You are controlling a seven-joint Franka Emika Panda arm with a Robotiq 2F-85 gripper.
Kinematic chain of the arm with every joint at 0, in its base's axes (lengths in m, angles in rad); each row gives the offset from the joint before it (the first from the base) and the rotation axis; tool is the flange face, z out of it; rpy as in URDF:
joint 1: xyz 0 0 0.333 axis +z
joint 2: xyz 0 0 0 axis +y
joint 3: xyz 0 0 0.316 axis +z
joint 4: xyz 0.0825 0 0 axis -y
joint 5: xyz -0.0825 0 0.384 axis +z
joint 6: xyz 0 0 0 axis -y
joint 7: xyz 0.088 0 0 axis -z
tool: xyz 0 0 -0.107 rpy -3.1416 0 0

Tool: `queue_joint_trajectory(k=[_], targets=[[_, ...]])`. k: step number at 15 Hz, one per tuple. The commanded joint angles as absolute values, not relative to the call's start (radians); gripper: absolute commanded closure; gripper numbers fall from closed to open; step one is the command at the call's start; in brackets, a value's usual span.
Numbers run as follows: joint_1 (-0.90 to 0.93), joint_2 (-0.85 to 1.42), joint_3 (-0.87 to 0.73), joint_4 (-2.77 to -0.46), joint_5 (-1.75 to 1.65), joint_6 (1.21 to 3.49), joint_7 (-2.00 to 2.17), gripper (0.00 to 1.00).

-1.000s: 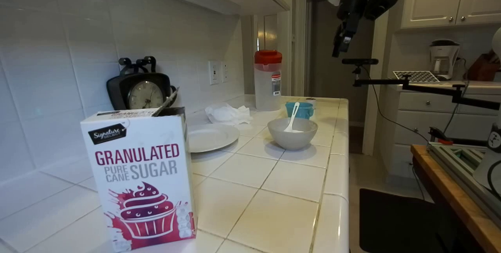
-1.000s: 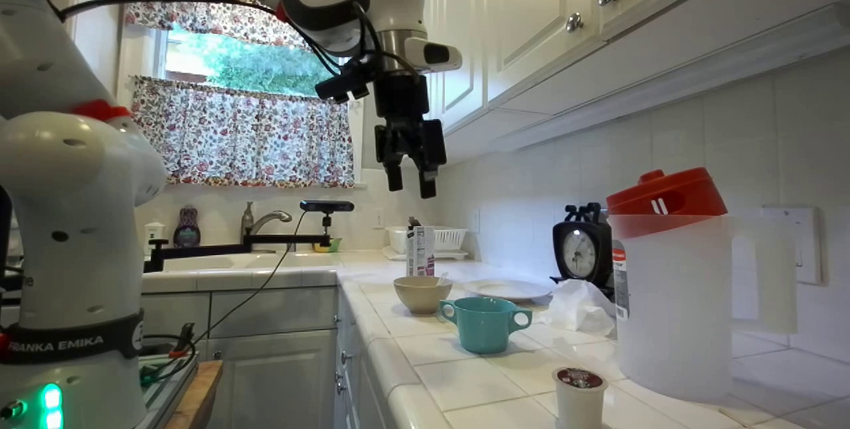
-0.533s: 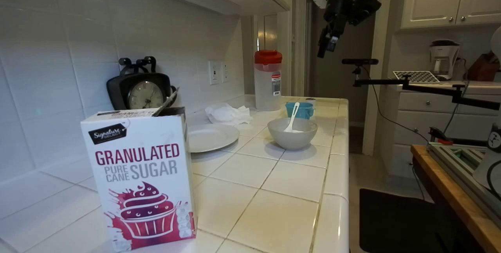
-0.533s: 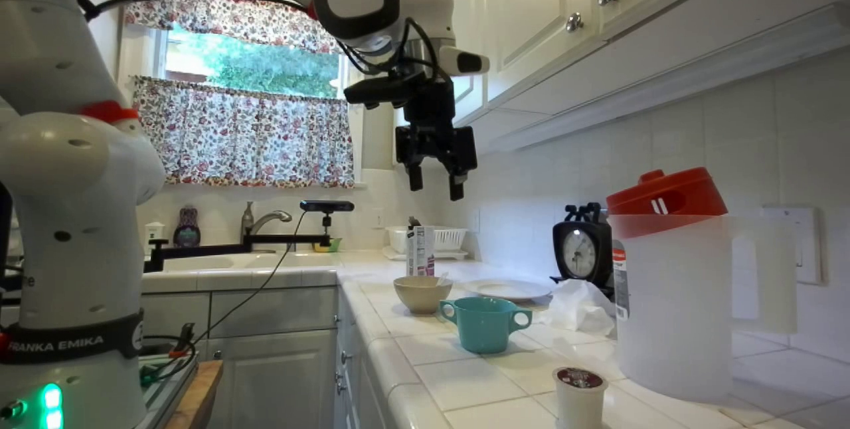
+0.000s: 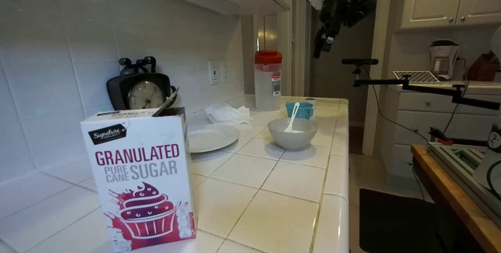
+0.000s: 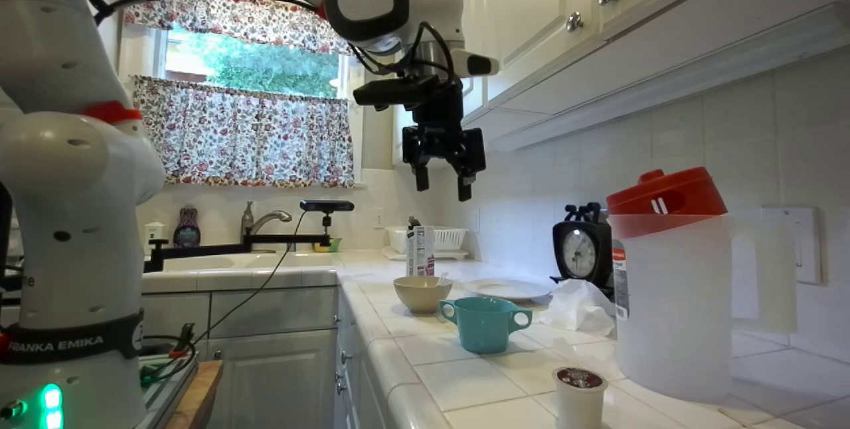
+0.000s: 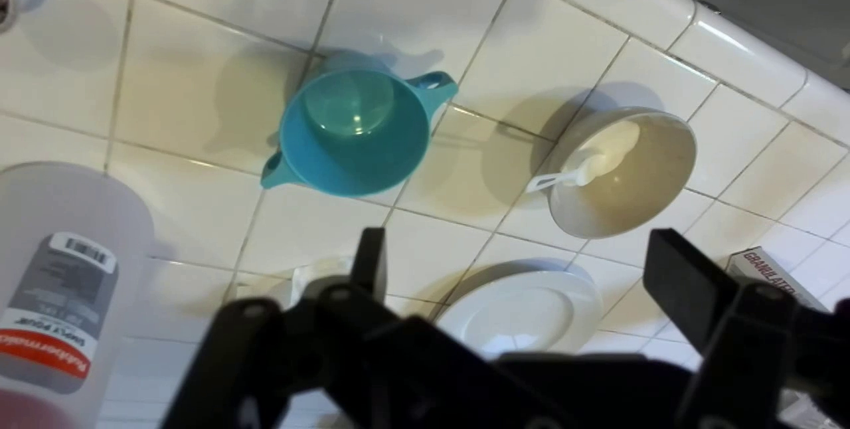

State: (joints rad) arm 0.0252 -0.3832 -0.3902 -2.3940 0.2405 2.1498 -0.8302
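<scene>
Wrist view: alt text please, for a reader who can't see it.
An open, empty gripper hangs over a white tiled counter. Farther up the picture are a turquoise two-handled cup and, to its right, a bowl holding a white spoon. The gripper partly hides a white plate, and a translucent pitcher is cut off at lower left.

**Way through at 12 o'clock**

From the gripper in my wrist view, I could pass between the turquoise cup at 10 and the bowl at 1, where the spoon pokes past the rim. The pitcher blocks 9; the plate occupies 6.
</scene>
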Motion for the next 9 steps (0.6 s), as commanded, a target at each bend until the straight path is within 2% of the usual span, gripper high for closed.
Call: queue_joint_trajectory(k=[1,9], targets=[[-0.003,-0.35,-0.366,-2.372,0.275,2.152,-0.866,0.0],[0.009,-0.25,-0.351,-2.264,0.323,2.153,-0.974,0.0]])
